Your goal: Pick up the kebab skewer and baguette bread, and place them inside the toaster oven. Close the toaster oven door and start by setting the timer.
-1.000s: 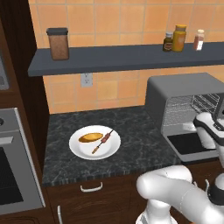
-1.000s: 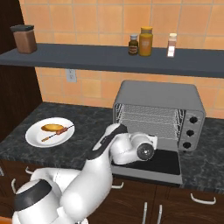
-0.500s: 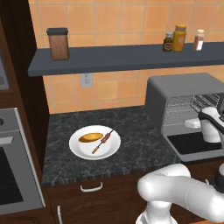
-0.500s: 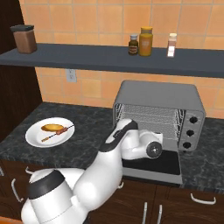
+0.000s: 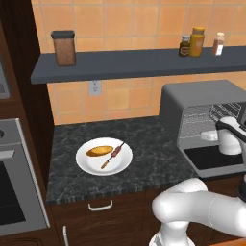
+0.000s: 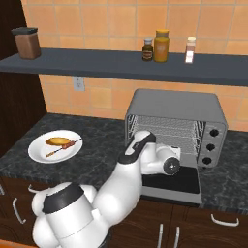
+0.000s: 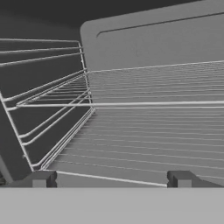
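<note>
A white plate (image 5: 91,166) on the dark counter holds the golden baguette bread (image 5: 99,151) and, beside it, the kebab skewer (image 5: 112,154); in the right base view both lie at the far left, baguette bread (image 6: 58,141) and kebab skewer (image 6: 63,147). The grey toaster oven (image 6: 177,104) stands to the right, its door (image 6: 172,183) folded down flat. My gripper (image 7: 110,179) is open and empty, just above the lowered door, facing the bare wire rack (image 7: 144,135) inside. It is far from the plate.
A wall shelf (image 5: 129,62) carries a brown canister (image 5: 64,48) and spice jars (image 5: 197,42). The oven's knobs (image 6: 209,145) sit on its right panel. A built-in steel oven (image 5: 12,187) stands at the left. Open counter lies between plate and toaster oven.
My hand has shifted slightly to the right in front of the oven opening. The plate, bread and skewer have not moved.
</note>
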You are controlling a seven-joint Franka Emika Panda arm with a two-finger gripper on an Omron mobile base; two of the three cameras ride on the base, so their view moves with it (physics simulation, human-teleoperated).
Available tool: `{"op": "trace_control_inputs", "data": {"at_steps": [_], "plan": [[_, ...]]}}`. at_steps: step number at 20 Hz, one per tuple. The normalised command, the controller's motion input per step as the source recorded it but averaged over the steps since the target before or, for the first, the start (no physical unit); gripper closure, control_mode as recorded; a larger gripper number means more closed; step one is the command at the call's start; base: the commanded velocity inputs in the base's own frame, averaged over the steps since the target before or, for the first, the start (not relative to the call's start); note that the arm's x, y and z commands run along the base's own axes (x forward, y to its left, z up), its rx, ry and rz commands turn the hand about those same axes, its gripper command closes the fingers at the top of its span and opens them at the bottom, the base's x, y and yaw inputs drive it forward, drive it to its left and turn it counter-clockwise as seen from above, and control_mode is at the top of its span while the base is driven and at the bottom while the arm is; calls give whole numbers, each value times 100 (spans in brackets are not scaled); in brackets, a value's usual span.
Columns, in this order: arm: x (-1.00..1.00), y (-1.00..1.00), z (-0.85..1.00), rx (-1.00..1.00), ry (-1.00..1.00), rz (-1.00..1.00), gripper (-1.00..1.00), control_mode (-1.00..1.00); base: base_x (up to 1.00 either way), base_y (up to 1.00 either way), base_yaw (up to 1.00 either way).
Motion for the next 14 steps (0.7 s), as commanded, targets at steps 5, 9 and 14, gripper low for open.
{"op": "trace_control_inputs", "data": {"at_steps": [5, 9, 14], "plan": [[18, 0, -2, 0, -2, 0, -100, -100, 0, 0, 0], [23, 0, -12, 0, 0, 0, -100, -100, 0, 0, 0], [19, 0, -13, 0, 0, 0, -100, -100, 0, 0, 0]]}}
